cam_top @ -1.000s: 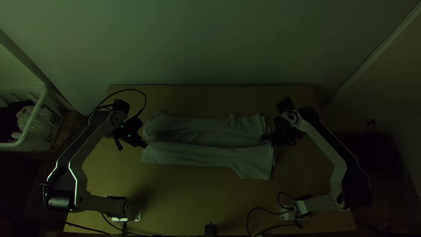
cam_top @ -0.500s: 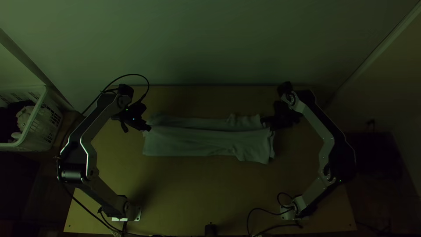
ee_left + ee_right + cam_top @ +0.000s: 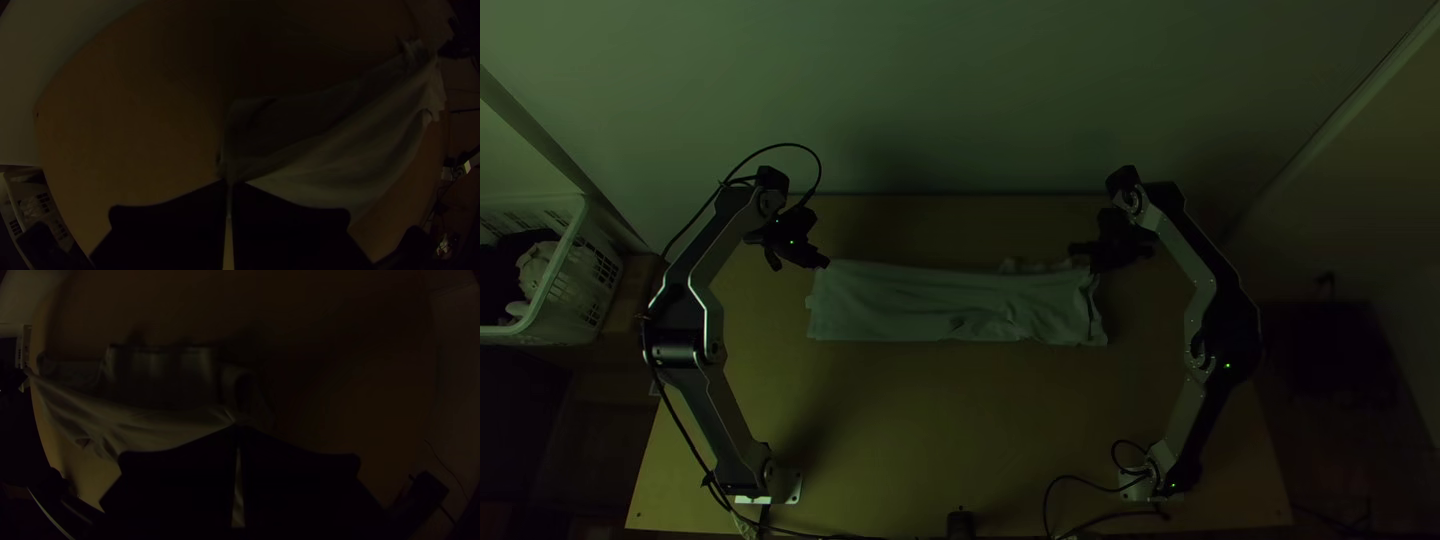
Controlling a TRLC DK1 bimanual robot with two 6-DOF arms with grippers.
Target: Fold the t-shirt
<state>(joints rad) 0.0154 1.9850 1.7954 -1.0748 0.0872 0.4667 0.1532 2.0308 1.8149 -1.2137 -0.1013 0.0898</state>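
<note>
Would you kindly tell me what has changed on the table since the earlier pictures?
The left gripper and right gripper moved toward the far edge of the table, drawing the near side of the t-shirt that way. Both kept hold of it. The white basket stayed put.

Dim light — pale wall (image 3: 960, 90), wooden table (image 3: 960, 430), white basket (image 3: 580, 300)

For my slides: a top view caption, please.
Left gripper and right gripper hold the t-shirt at opposite ends over the table.

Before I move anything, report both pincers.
Left pincer: closed, gripping the t-shirt near one end.
Right pincer: closed, gripping it near the opposite end.
</note>
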